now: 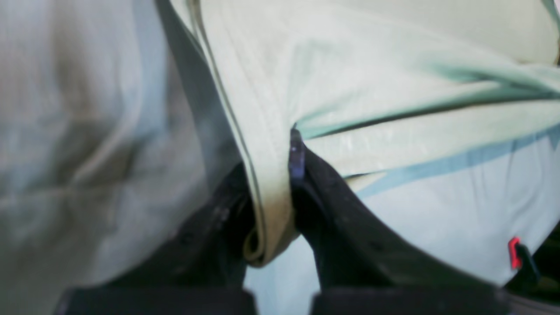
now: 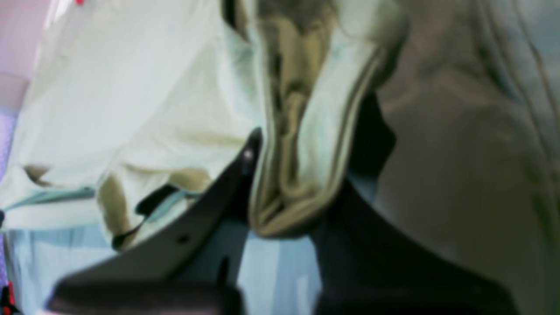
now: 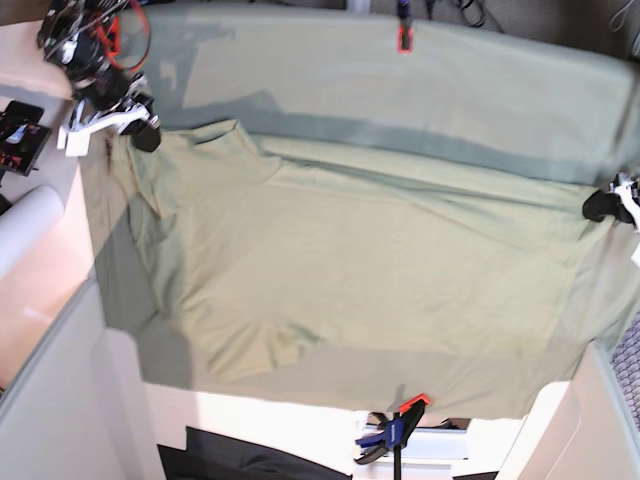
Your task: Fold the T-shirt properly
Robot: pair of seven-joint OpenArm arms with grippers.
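The T-shirt (image 3: 340, 260) is stretched wide across the middle of the bench, lifted and pulled taut between the two arms, so that it spans almost from the bench's left edge to its right edge in the base view. One short sleeve hangs toward the near edge at the left, and a long crease runs across the cloth near the far side. Its shadow falls on the surface just below its near hem.

The left gripper (image 1: 280, 183) is clenched on a stitched edge of the T-shirt: in the left wrist view a folded strip of hem runs down between the two dark fingers (image 1: 350, 227) and bulges out beneath them. In the base view this gripper sits at the bench's right edge, where the cloth comes to a point. The right gripper (image 2: 297, 175) is also clenched on the T-shirt, with a thick, bunched fold of fabric pinched between its fingers (image 2: 210, 214); in the base view it is at the far left corner.

Under the T-shirt lies the larger cloth sheet (image 3: 480, 90) of the same pale green, covering the bench. An orange clamp (image 3: 404, 38) grips the sheet at the far edge, and another clamp (image 3: 395, 430), orange and blue, holds it at the near edge.
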